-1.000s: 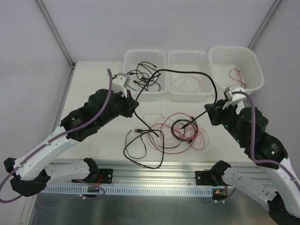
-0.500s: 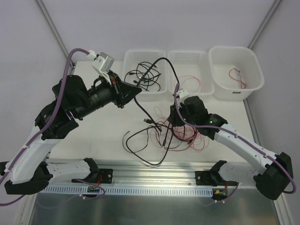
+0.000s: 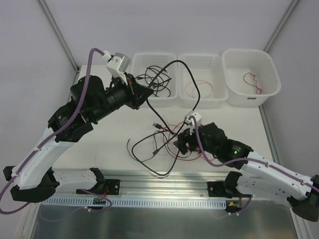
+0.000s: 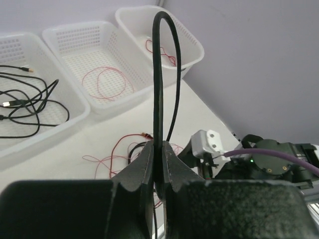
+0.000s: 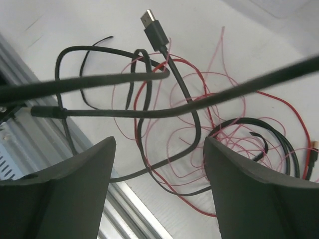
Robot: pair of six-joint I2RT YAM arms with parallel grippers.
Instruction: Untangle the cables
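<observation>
Pinches one thick black cable in the left pincer, jaws together on it with no gap showing; holds it raised well above the table, probably to draw this single strand up and out of the heap rather than drag the whole knot along; sends it straight up from the fingertips, over in a tall narrow arch, then down beyond the pincer toward the tangle.

Hangs the right pincer low over that tangle, jaws wide apart and gripping nothing; looks placed there to pin or catch a second strand while the other arm pulls. Shows two black runs crossing from side to side between the spread fingers, too close and blurred to tell whether either belongs to the lifted cable; shows beneath them thin red wires looping through black coils, and ahead of the fingertips a black lead ending in a flat metal plug.

Leaves the knot unsolved, by the look of it; crosses red over black at many places under the right pincer.

Lines up three white baskets beyond the left pincer: the nearest basket, just beside it, with black cables inside; the middle basket with one red loop; the far basket, right beside the middle one, with a small red wire; suggests sorting freed strands by kind.
</observation>
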